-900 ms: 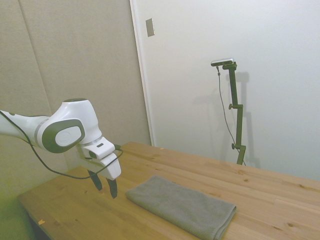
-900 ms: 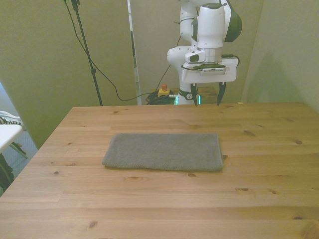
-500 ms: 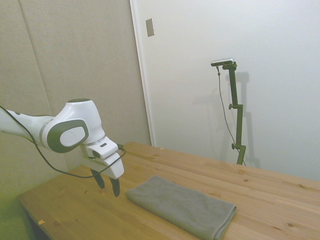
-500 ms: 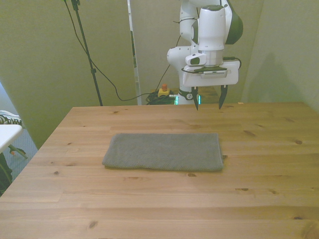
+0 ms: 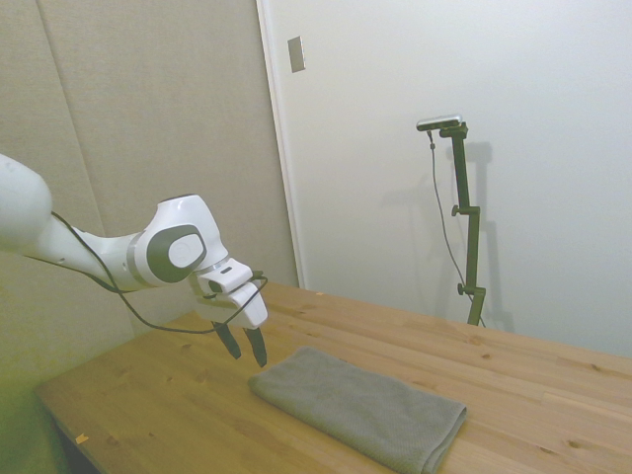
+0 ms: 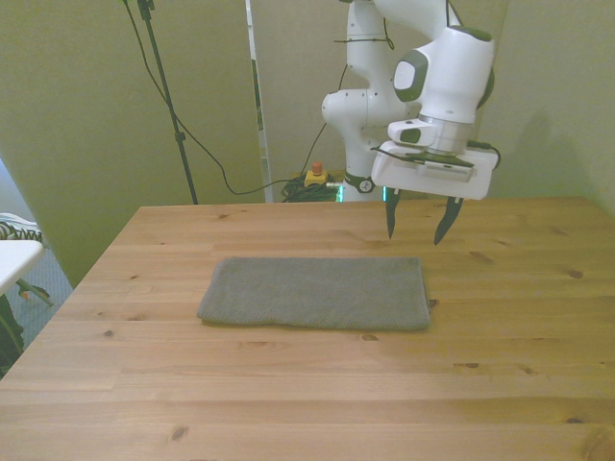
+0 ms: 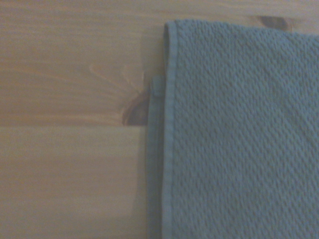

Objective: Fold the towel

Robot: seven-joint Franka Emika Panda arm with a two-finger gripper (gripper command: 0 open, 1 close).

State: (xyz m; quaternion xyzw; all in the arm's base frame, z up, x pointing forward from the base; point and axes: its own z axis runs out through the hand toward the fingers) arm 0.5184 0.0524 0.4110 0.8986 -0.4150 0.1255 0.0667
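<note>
The grey towel (image 6: 317, 292) lies flat on the wooden table (image 6: 307, 384) as a long layered rectangle; the side view shows it too, the towel (image 5: 360, 407) running away from the arm. My gripper (image 6: 418, 227) hangs open and empty just above the table, behind the towel's end at the front view's right. In the side view the gripper (image 5: 246, 347) sits close to the towel's near corner, not touching it. The wrist view shows the towel (image 7: 239, 134) with its hemmed edge and a lower layer peeking out along it.
Bare wood surrounds the towel on all sides. A black stand with a cable (image 6: 168, 106) rises behind the table at the front view's left. A red-and-yellow button box (image 6: 314, 175) sits by the robot's base.
The gripper has moved down and forward toward the towel's end at the front view's right, and the wrist has tilted. Its fingers stay open. The towel has not moved.
</note>
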